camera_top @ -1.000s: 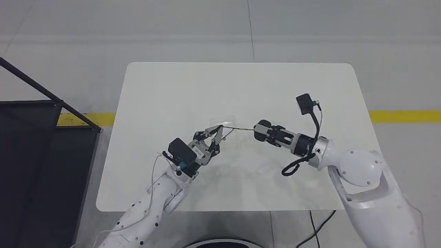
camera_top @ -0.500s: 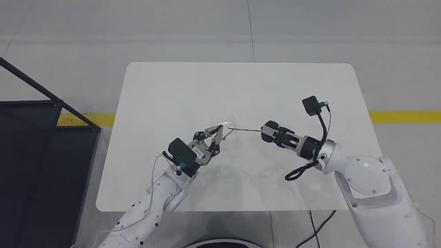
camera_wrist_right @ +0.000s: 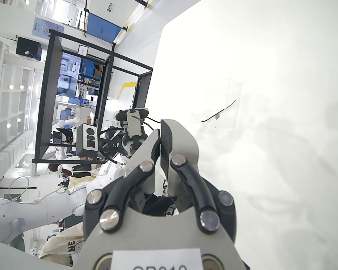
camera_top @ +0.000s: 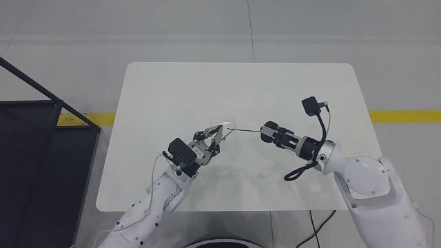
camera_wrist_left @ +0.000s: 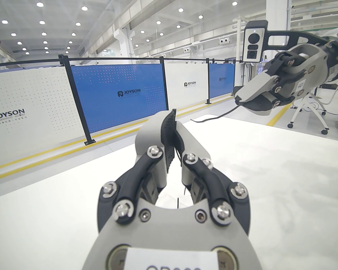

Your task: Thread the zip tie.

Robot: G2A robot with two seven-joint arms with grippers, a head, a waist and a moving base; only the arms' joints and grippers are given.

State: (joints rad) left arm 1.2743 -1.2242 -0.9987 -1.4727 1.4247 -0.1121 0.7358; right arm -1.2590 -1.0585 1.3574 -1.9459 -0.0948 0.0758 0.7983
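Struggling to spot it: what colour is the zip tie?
Black. The zip tie shows best in the left wrist view.

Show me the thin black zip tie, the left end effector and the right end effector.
thin black zip tie point(camera_wrist_left: 215, 117): left wrist view, middle of its visible strap.
left end effector point(camera_wrist_left: 173, 117): left wrist view, between its fingertips.
right end effector point(camera_top: 262, 131): top view, between its fingertips.

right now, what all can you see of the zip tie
The zip tie is a thin black strap, plastic by its look, held above the white table. One end is clamped in the shut right pincer; it bows slightly across to the left pincer, which is shut on a thin dark strand. Its head cannot be made out.
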